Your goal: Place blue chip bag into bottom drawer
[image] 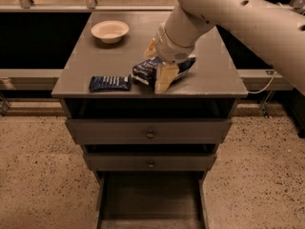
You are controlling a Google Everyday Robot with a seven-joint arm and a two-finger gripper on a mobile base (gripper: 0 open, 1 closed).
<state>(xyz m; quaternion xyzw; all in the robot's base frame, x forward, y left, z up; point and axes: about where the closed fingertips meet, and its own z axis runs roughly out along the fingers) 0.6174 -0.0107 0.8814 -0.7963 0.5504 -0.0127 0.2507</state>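
Observation:
The blue chip bag (144, 70), puffy and dark blue with white print, lies on the grey cabinet top (95, 61) near its front middle. My gripper (156, 72) hangs from the big white arm directly over the bag. One cream finger (164, 78) stands on the bag's near side and the other (151, 47) on its far side, so the open fingers straddle it. The bag's middle is hidden behind the near finger. The bottom drawer (150, 199) is pulled out at the foot of the cabinet, a plain grey tray with nothing in it.
A flat dark blue bar packet (109, 83) lies left of the bag near the front edge. A white bowl (110, 31) sits at the back left. Two shut knobbed drawers (150, 134) are above the open one. A cable (265, 83) hangs at right.

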